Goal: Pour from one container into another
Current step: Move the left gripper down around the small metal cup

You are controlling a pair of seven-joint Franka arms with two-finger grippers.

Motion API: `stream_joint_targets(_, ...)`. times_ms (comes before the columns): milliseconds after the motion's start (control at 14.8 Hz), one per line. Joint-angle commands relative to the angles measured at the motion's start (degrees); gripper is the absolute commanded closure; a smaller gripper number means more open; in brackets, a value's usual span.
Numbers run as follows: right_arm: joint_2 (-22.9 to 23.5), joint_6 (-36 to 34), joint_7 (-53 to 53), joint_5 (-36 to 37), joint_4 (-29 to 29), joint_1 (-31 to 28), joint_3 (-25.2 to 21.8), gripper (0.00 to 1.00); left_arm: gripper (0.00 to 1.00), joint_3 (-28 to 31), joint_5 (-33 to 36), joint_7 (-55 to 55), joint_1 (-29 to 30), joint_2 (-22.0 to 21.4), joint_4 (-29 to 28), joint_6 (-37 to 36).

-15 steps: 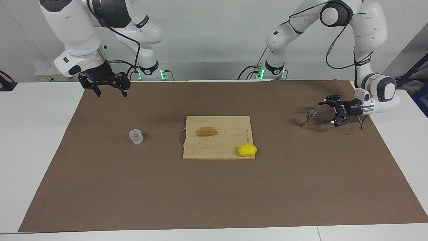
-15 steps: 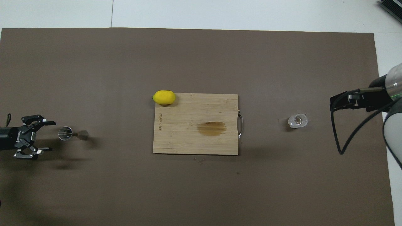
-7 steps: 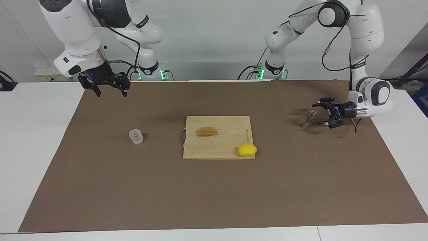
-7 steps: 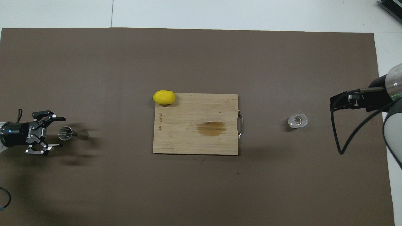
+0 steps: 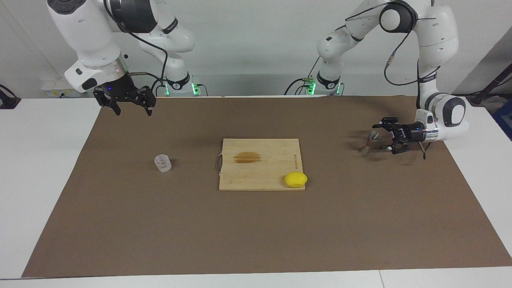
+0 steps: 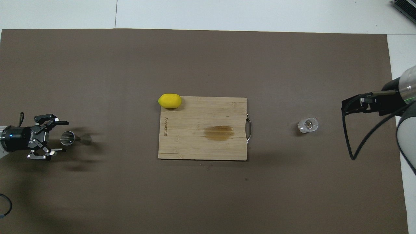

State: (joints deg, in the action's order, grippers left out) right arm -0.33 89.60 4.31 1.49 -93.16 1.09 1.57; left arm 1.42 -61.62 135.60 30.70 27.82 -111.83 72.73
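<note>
The clear ribbed glass tumbler (image 5: 163, 163) stands upright on the brown mat toward the right arm's end; it also shows in the overhead view (image 6: 307, 125). The grey metal jigger (image 5: 368, 143) stands toward the left arm's end and shows in the overhead view (image 6: 85, 139) too. My left gripper (image 5: 383, 136) is low, turned sideways and open, its fingertips level with the jigger's upper cone, one on each side, not touching it. My right gripper (image 5: 133, 113) is open and empty, raised over the mat at the right arm's end, apart from the tumbler.
A wooden cutting board (image 5: 260, 170) with a brown stain and a metal handle lies mid-table. A yellow lemon (image 5: 296, 179) sits on the board's corner toward the left arm's end, on the edge farther from the robots. A brown mat (image 5: 256, 232) covers the table.
My left gripper has moved toward the jigger, so its open fingers now flank the upper cone. The right arm, tumbler, board and lemon have not moved.
</note>
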Motion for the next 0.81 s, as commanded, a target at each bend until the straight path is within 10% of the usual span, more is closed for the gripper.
stream_joint_targets(0, -1.25, 0.14, -0.88, -0.87, -1.32, -0.73, 0.19, 0.0, 0.05, 0.6, -0.96, 1.42, -1.16, -1.45, -2.08, 1.36)
stream_joint_targets(743, -1.25, 0.23, -0.88, -0.87, -1.41, -0.73, 0.19, 0.0, 0.47, 0.69, -0.96, 3.26, -1.78, -1.45, -1.73, 2.33)
